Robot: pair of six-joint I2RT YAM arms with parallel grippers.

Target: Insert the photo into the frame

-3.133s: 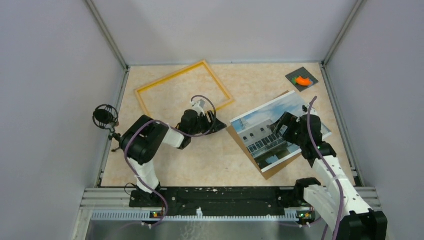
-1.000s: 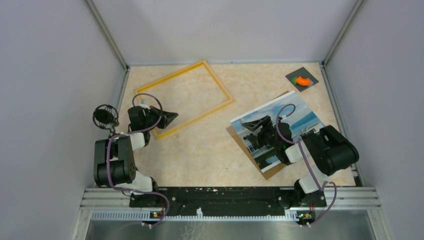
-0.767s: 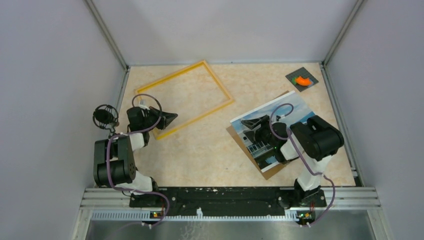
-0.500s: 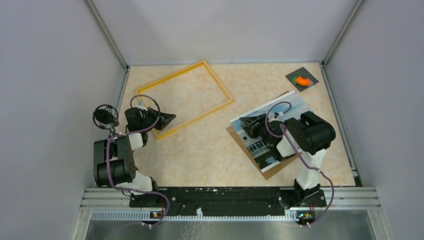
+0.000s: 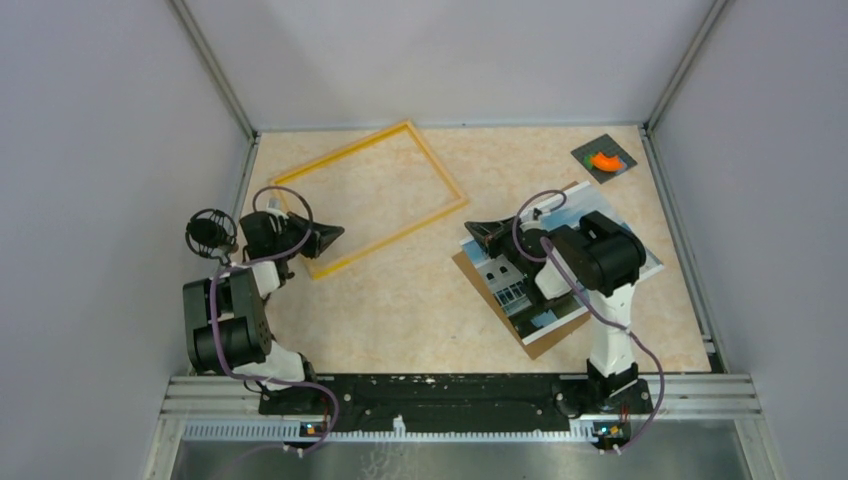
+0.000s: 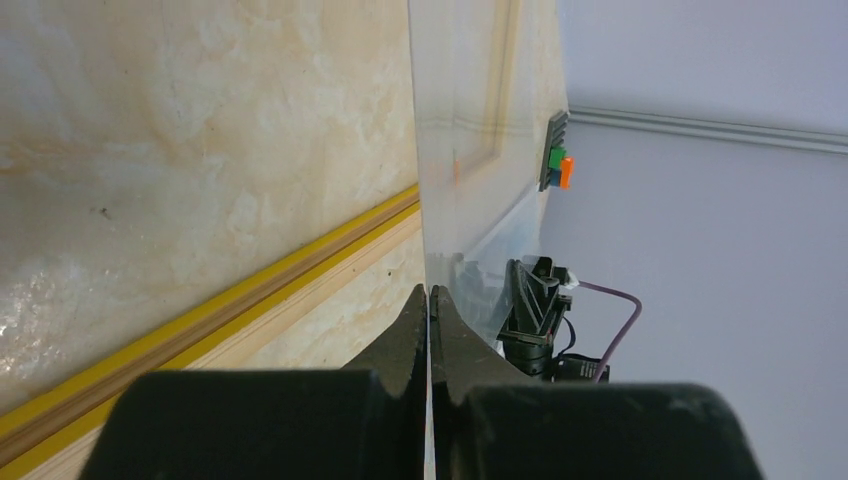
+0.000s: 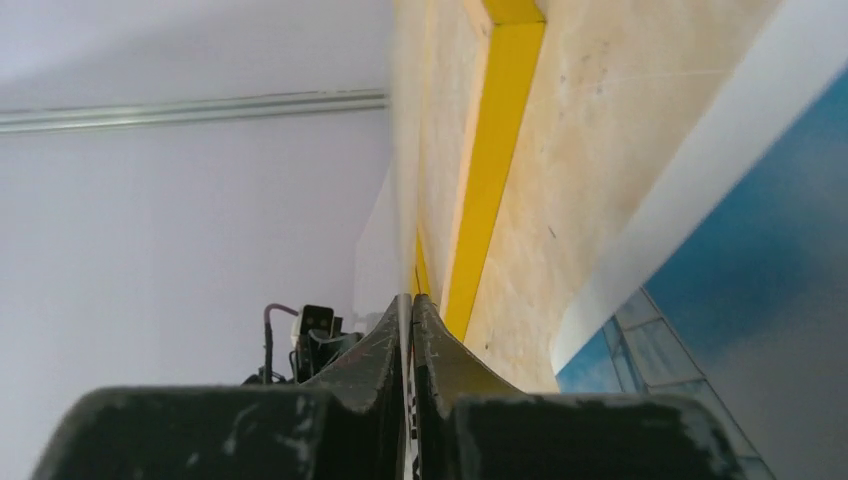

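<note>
Yellow-orange rectangular wooden frame lies upper left on the marbled worktop. The left end effector, pressed together, sits by its lower rail. Centre right, the white-bordered building photo rests on a brown backing board, partly hidden by the right arm. The right end effector is squeezed together at the photo's upper-left corner; whether it nips paper is unclear.

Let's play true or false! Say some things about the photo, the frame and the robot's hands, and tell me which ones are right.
1. The photo is inside the frame. False: it lies on a brown board, apart from the frame.
2. The frame is yellow. True.
3. An orange thing sits near the far right corner. True.
4. The left hand is at the photo. False: it is at the frame; the right hand is at the photo.
</note>
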